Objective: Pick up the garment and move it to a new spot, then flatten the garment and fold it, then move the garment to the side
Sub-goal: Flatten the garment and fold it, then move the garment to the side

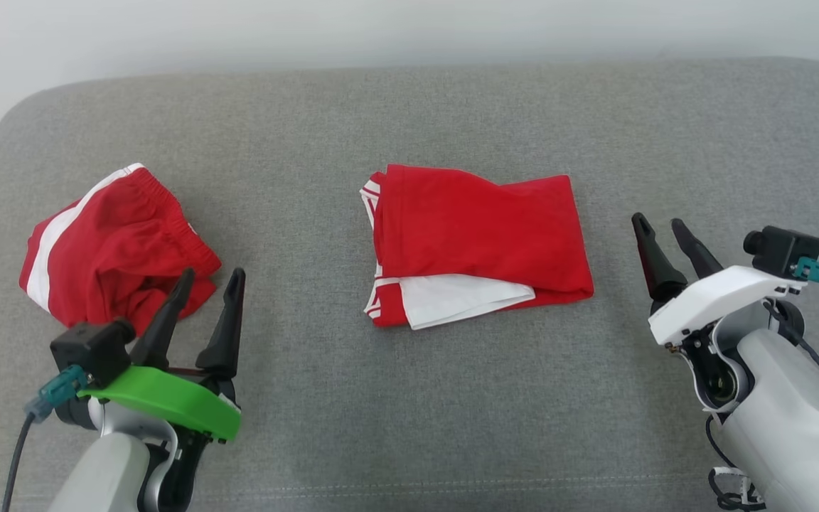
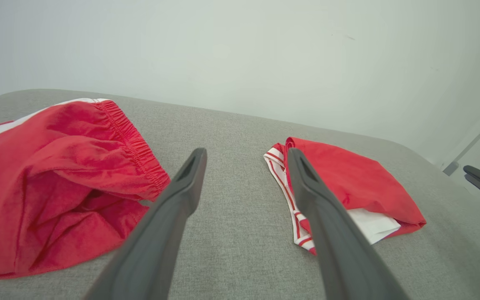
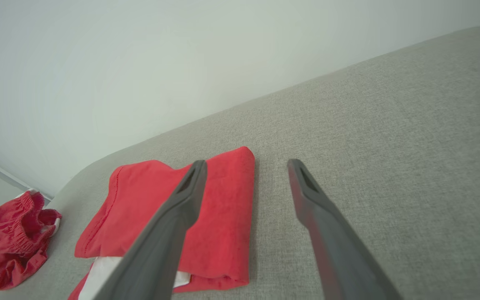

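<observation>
Two red garments lay on the grey padded surface [image 1: 409, 107]. A folded garment [image 1: 480, 227] sat in the middle, roughly rectangular, w/ a white layer and striped trim poking out at its near-left corner. A crumpled garment [image 1: 114, 238] w/ an elastic waistband and white side stripe lay well apart, to the robot's left. The left gripper [image 1: 214, 274] hovered at the crumpled one's near-right edge, fingers spread and nothing btwn them; whether it touched the cloth couldn't be told. The right gripper [image 1: 658, 220] was to the right of the folded one, apart from it, likewise spread and empty. Judging by the layout, the folded piece looked done bar the shift to the side, though which piece was in hand couldn't be told for sure. Either way the cloth looked light, thin, soft and floppy: no stiffness, not fragile, prob. a bit slick like sportswear, so a shallow pinch could slip. For the folded one, the best hold appeared to be the thick folded edge on the right, nearest the right gripper, pinching all layers together. The other gripper would go on the opposite side so the stack wouldn't sag open. Dragging it over the grippy upholstery might undo the fold. For the crumpled one, the gathered waistband seemed the firmest spot, since bunched elastic gives bulk to bite on.
</observation>
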Controlling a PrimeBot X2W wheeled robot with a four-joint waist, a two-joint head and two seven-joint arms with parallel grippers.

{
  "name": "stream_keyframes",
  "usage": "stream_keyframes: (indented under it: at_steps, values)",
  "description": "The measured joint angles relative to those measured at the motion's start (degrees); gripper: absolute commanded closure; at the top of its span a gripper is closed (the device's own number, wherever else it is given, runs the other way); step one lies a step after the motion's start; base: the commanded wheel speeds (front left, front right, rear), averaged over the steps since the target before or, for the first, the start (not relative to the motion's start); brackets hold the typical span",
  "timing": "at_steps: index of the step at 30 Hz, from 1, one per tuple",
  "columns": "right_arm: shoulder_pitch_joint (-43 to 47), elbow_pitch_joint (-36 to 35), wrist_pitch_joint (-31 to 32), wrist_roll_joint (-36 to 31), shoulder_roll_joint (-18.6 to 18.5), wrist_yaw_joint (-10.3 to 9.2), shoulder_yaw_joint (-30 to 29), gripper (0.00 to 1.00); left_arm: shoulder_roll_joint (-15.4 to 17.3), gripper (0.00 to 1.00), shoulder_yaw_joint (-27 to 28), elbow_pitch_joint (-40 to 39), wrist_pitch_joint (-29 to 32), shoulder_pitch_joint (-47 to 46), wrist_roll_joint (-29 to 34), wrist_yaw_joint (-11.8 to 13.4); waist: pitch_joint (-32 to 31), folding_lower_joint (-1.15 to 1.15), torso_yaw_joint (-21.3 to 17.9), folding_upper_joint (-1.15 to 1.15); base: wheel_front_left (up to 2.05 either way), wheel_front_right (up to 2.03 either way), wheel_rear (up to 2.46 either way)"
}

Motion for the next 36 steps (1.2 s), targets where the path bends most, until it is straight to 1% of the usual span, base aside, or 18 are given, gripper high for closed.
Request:
stream_keyframes:
  at_steps: [3,6,11,19,23,30,36]
  values:
    - [0.85,-1.96,0.00,-1.04,0.12,-0.74,-1.72,0.00,-0.64,0.00,0.07,-0.02,0.00,1.43,0.43,0.07,-0.43,0.00,-0.24,0.00,0.00,0.00,0.00]
    - [1.03,-3.45,0.00,-1.63,0.35,-0.76,-2.76,0.00,-1.22,0.00,0.26,-0.20,0.00,1.86,1.62,0.30,-0.46,0.00,-0.29,0.00,0.00,0.00,0.00]
    - [1.98,-3.33,-0.01,-1.62,1.82,-0.67,-2.38,0.00,-1.81,0.00,0.53,-0.68,0.00,1.86,2.01,0.30,0.16,0.00,-0.12,0.00,0.00,0.00,0.00]
    - [1.20,-0.02,-0.01,-0.15,2.29,-0.23,-2.45,0.00,-2.37,0.00,0.25,-0.79,0.00,1.80,2.50,0.27,1.73,0.00,1.04,0.00,0.00,0.00,0.00]
    - [-0.93,2.04,0.41,0.81,2.59,-0.22,-3.04,0.00,-2.54,0.00,0.24,-0.81,0.00,1.74,2.92,0.23,2.76,0.00,2.15,0.00,0.00,0.00,0.00]
    - [-4.75,5.43,3.16,2.27,2.57,-0.18,-3.75,0.00,-2.59,0.00,0.58,-0.91,0.00,1.57,3.02,-0.07,4.93,0.00,4.23,0.00,0.00,0.00,0.00]
    - [-6.81,8.58,4.67,2.76,2.19,-0.16,-4.21,0.00,-3.28,0.00,1.08,-0.91,0.00,0.45,3.02,-0.27,6.86,0.00,6.02,0.00,0.00,0.00,0.00]
